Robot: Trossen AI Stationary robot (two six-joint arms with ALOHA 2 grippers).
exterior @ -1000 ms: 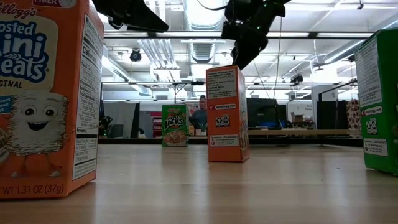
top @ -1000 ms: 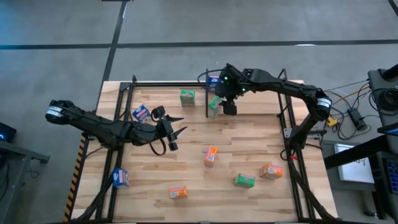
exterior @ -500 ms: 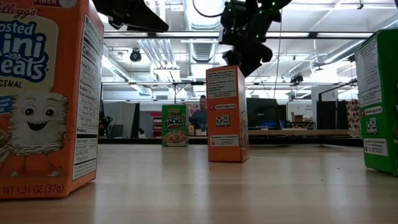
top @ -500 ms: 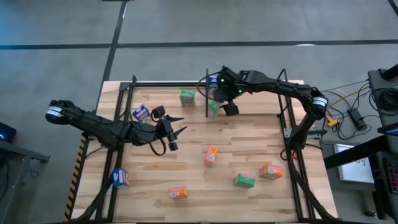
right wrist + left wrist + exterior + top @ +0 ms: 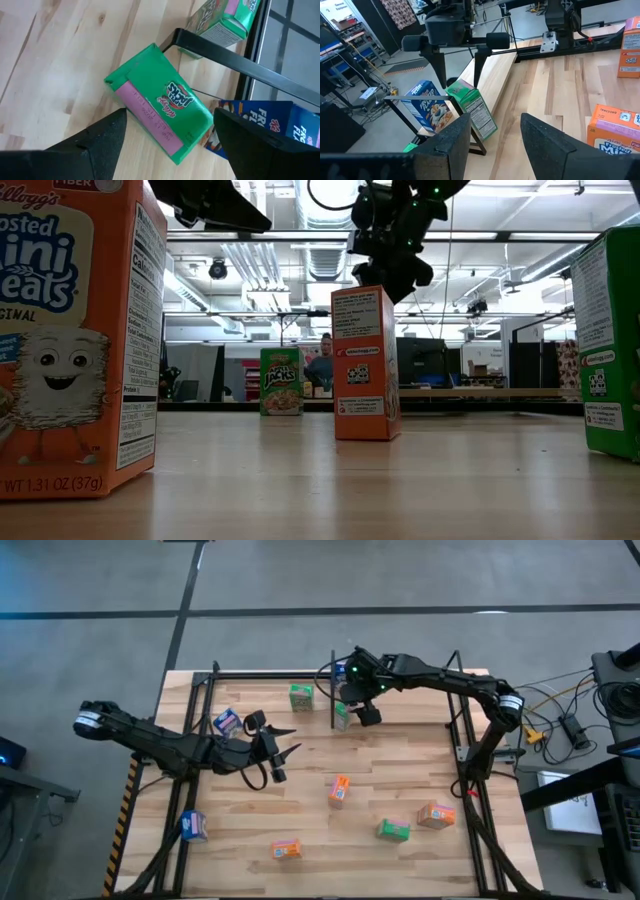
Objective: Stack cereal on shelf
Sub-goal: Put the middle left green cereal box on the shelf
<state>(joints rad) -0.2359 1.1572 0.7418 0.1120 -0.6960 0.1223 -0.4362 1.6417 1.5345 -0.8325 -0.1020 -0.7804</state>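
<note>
Cereal boxes are sitting all over the wooden bench (image 5: 400, 780), and the shelf (image 5: 270, 677) is running along its far edge. One green box (image 5: 159, 129) is leaning tilted against the shelf's black upright divider (image 5: 332, 690), with its bottom on the bench just in front of the shelf board. The right end effector (image 5: 358, 706) is hanging right over this green box, and its two dark fingers (image 5: 97, 142) are spread wide, one on each side of the box, not touching it. A blue box (image 5: 262, 122) is standing on the shelf just behind the divider, and another green box (image 5: 301, 696) is standing on the shelf on the other side of the divider.

The left end effector (image 5: 283, 745) is waiting over the bench well in front of the shelf, with its fingers (image 5: 445, 145) parted and holding nothing. A blue box (image 5: 227, 721) is lying near the left arm, just in front of the shelf. Farther from the shelf, an orange box (image 5: 339, 790) is standing in the middle of the bench. Four more boxes are sitting along the near side: a blue one (image 5: 193, 826), an orange one (image 5: 286, 850), a green one (image 5: 393, 830) and an orange one (image 5: 436, 815).
</note>
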